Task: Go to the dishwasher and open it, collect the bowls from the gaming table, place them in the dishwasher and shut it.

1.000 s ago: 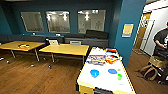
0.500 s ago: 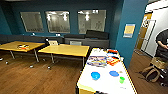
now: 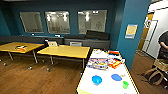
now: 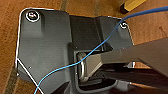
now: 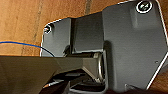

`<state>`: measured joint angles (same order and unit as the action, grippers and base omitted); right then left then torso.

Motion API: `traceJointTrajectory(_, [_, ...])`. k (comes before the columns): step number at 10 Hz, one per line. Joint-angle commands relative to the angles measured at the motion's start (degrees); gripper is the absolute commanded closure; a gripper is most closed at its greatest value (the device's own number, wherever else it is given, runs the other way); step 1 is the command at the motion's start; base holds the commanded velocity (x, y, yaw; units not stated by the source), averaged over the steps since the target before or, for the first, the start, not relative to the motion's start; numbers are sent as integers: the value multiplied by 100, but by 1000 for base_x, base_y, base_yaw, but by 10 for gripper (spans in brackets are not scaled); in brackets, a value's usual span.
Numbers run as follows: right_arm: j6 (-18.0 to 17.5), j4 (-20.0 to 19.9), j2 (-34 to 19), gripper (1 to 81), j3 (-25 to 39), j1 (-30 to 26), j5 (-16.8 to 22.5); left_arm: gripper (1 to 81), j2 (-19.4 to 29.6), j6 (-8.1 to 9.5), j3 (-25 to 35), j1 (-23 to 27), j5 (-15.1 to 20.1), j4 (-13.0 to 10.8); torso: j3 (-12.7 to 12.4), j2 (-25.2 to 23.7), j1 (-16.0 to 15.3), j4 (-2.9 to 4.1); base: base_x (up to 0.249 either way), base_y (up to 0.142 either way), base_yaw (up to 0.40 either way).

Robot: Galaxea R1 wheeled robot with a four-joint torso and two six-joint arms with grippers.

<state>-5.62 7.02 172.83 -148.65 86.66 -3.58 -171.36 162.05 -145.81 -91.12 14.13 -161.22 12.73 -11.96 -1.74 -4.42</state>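
Note:
The gaming table (image 3: 106, 87), with a white top and yellow edge, fills the lower right of the head view. On its near end stand a deep blue bowl (image 3: 96, 79), a flatter blue bowl (image 3: 116, 77) and a small green bowl (image 3: 125, 84), all upright and apart from each other. Farther along the top lie a colourful box (image 3: 97, 63) and red and orange packets (image 3: 114, 62). The dishwasher is out of view. Both wrist views look down past the robot's dark plate onto wooden floor.
Two yellow-topped tables (image 3: 65, 51) (image 3: 20, 46) stand to the left on the wooden floor, with a dark bench along the back wall. A teal pillar (image 3: 132, 35) rises right of the gaming table. A person (image 3: 163, 45) and a bag (image 3: 155, 75) are at the far right. A yellow leg end (image 4: 131, 3) shows in the left wrist view.
The whole head view has shifted: the camera has come closer to the gaming table, whose bowls now sit lower and larger in the picture.

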Motion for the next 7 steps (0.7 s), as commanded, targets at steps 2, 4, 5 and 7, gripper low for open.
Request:
traceJointTrajectory(2, [-1,-8,-79,10,118,-285,253,10,49,295,114,204,424,-378,0,0,0,0,146,0,0])
traceJointTrajectory(4, [-1,-25,-499,10,704,-285,244,10,364,295,604,204,459,-378,2,6,-11,0,0,0,0])
traceJointTrajectory(5, [-9,-34,-885,10,1249,-276,192,10,680,295,1148,196,477,-378,2,9,-11,0,0,0,0])
traceJointTrajectory(7, [-53,-34,-1686,10,2288,-241,-160,10,1270,295,1924,204,714,-378,2,5,-4,0,0,0,0])
